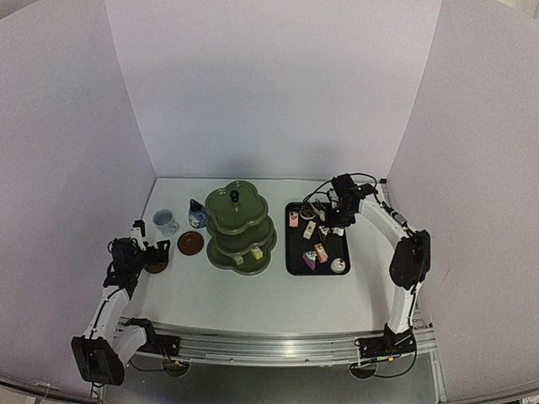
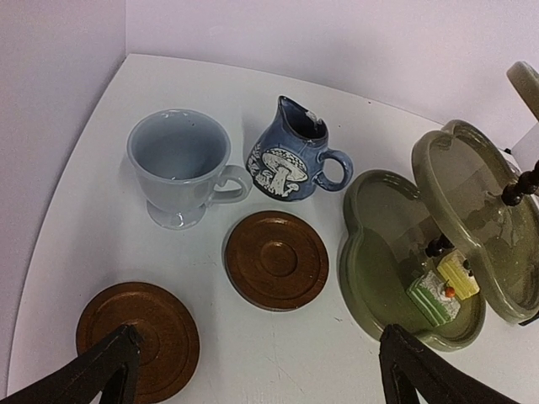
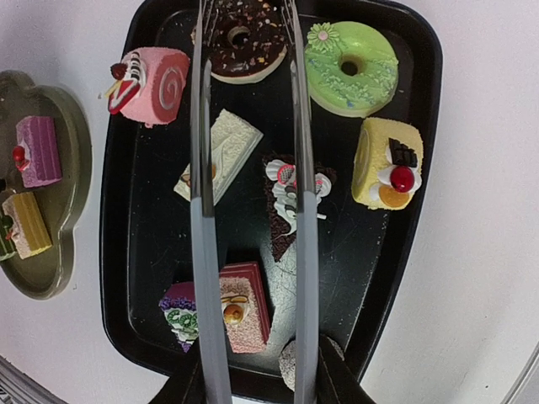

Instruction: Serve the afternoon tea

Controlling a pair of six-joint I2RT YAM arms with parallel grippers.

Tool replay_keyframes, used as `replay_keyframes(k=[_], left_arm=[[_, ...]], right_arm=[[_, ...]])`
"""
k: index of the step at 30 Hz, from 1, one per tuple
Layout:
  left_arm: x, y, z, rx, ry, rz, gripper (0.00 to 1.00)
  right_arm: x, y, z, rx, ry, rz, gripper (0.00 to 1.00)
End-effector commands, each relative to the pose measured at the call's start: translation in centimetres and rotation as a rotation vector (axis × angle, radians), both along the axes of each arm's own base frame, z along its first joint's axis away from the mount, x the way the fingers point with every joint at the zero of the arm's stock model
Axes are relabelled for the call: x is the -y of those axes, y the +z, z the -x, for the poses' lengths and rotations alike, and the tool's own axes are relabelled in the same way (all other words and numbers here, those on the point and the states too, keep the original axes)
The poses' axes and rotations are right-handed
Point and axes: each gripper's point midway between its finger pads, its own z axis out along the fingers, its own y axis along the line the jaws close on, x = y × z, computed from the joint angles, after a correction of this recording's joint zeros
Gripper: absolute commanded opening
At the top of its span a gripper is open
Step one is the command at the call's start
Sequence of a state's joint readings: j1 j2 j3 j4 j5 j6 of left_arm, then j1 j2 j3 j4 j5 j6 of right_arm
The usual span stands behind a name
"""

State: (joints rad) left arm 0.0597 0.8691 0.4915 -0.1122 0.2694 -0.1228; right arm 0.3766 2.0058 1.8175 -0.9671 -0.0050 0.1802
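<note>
Hovering wide open and empty, the left tool (image 2: 258, 358) is waiting over the two brown round wooden coasters (image 2: 276, 259). The pale blue footed mug (image 2: 181, 164) and blue-and-white mushroom-patterned pot (image 2: 286, 160) are standing on the counter (image 2: 101, 244), not on them. Serving seems to be barely under way. A few tiny colourful cakes (image 2: 438, 295) are sitting on the dark green three-tier scalloped stand (image 2: 379, 244). Most are lying in the black rectangular tray (image 3: 126, 252), where the right tool (image 3: 257, 383) is gripping metal tongs (image 3: 202, 210). No writing is showing.

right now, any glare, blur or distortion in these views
Top external: fisheye bends the walls and table edge, light soft. Left wrist: sharp, sheen on the stand, jaws dark. Right wrist: tongs near the lens look soft, tray glossy.
</note>
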Motion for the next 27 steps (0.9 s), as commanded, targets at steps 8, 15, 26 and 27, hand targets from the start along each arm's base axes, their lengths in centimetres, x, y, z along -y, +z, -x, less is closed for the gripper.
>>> replay_keyframes(k=[8,15,26,27], left_arm=[[0.1,4.1,-1.4,0.122,-0.017,-0.019,0.99],[-0.2,4.3,-1.3,0.128,-0.007,-0.031,0.99],[-0.3,4.1,-1.3,0.136,-0.005,-0.041,0.99],[-0.3,4.1,-1.3,0.137,-0.006,-0.041,0.99]], right_arm=[[1.1,0.0,-0.1,0.009,0.017,0.053,0.34],[0.6,-1.1,-0.2,-0.023,0.037,0.042,0.34],[-0.5,-2.1,0.3,-0.068,0.073,-0.013,0.32],[-0.5,-2.2,0.3,-0.071,0.071,-0.013,0.28]])
